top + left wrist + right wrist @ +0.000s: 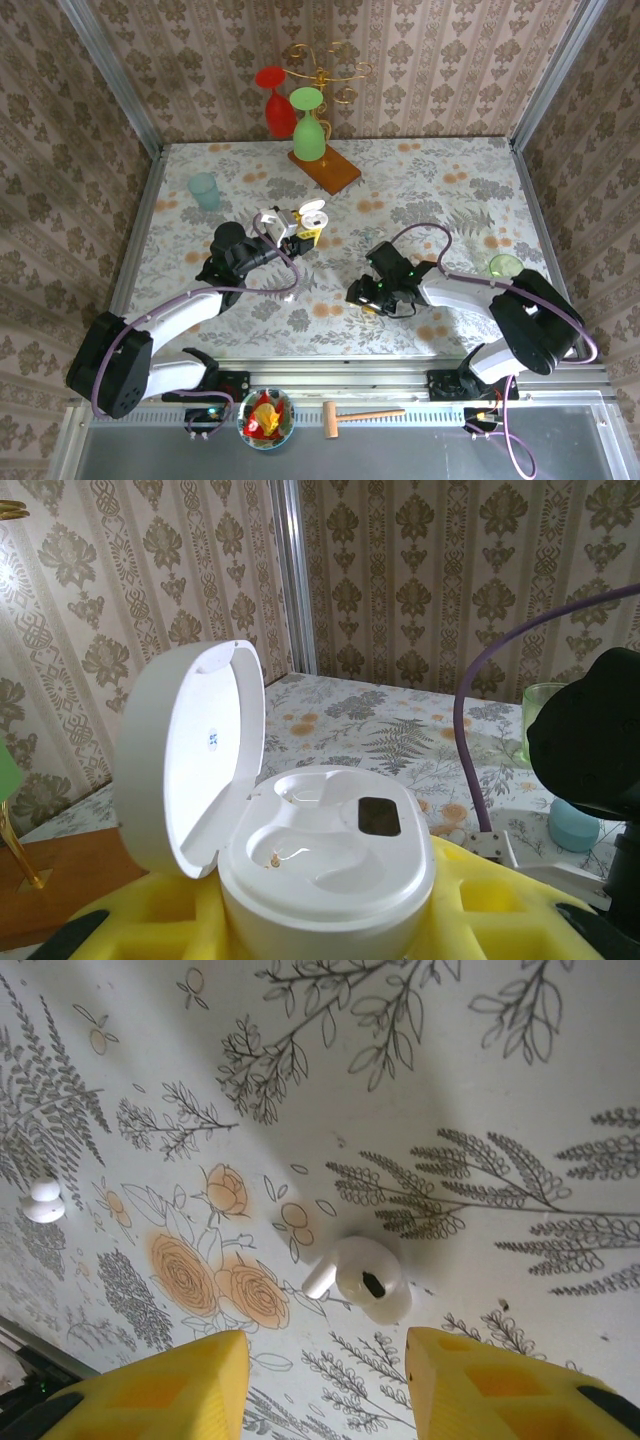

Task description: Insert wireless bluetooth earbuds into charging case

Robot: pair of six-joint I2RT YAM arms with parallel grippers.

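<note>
The white charging case (325, 855) stands with its lid (195, 765) swung open to the left and both of its wells empty. My left gripper (325, 920) is shut on it, a yellow finger on each side. In the top view this case (312, 216) is held at mid table by the left gripper (303, 238). One white earbud (360, 1278) lies on the flowered cloth just ahead of my right gripper (325, 1355), whose yellow fingers stand open and apart from it. A second earbud (45, 1202) lies further left, between the two arms (288, 296). The right gripper (353, 293) hovers low over the cloth.
A teal cup (204, 190) stands at the back left. A red glass (278, 105) and a green glass (308, 125) hang on a gold stand with a wooden base (326, 170). A green cup (505, 266) sits by the right arm. A small mallet (360, 415) and a bowl (265, 418) lie below the table's front rail.
</note>
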